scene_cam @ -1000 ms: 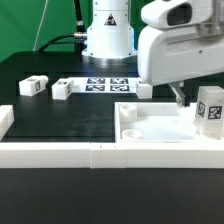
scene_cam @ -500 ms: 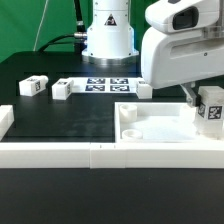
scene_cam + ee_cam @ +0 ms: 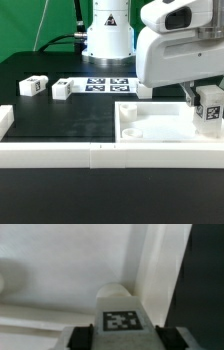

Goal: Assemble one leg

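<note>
A leg (image 3: 210, 106), a small white block with a black-and-white tag, stands upright in the near right corner of the large white recessed panel (image 3: 165, 128) in the exterior view. My gripper (image 3: 203, 98) is down over it, a finger on each side. In the wrist view the leg (image 3: 121, 317) fills the space between my two dark fingers (image 3: 83, 337), which press its sides. Two more legs (image 3: 33, 86) (image 3: 64, 88) lie on the black table at the exterior view's left, and another (image 3: 144, 90) is partly hidden behind my arm.
The marker board (image 3: 106, 83) lies in front of the robot base (image 3: 107, 35). Long white border rails (image 3: 60, 152) run along the front edge, with a short rail end (image 3: 5, 121) at the left. The panel has a round hole (image 3: 127, 113) near its left corner.
My gripper has moved right and slightly down over the leg in the panel's corner, and now stands around it. The leg has turned a little.
</note>
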Tool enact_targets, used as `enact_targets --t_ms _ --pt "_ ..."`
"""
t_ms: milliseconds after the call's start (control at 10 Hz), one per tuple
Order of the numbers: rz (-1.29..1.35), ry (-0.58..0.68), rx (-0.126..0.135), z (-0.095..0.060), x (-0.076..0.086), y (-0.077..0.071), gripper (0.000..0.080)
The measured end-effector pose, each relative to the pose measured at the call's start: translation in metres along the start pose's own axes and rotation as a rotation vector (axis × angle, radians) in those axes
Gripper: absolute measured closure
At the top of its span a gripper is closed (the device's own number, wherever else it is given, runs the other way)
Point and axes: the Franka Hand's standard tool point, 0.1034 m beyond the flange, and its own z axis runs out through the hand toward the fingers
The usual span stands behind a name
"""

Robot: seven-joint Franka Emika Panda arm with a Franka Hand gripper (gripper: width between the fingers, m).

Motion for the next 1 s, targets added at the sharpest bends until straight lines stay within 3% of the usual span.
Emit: enact_targets --t_ms 400,1000 --pt "0.458 0.042 0.003 0.003 -0.002 -0.005 0.0506" --pt "1.166 0.034 0.051 0.007 -0.002 -0.018 0.0506"
